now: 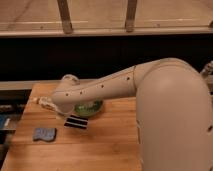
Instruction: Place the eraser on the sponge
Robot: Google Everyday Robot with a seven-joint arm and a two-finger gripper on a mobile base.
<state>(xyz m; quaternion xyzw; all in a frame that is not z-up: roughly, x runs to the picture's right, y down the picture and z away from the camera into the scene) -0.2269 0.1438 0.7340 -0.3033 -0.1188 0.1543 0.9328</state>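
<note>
Half done, I judge: the tool (71, 116) grips the eraser (76, 122) near the green bowl (90, 107); the sponge (44, 134) lies apart on the desk (107, 147), uncovered.

On the table (110, 145), sponge (44, 134) left of eraser (76, 122) (gripper (71, 116) atop it), bowl (89, 107) behind
</note>
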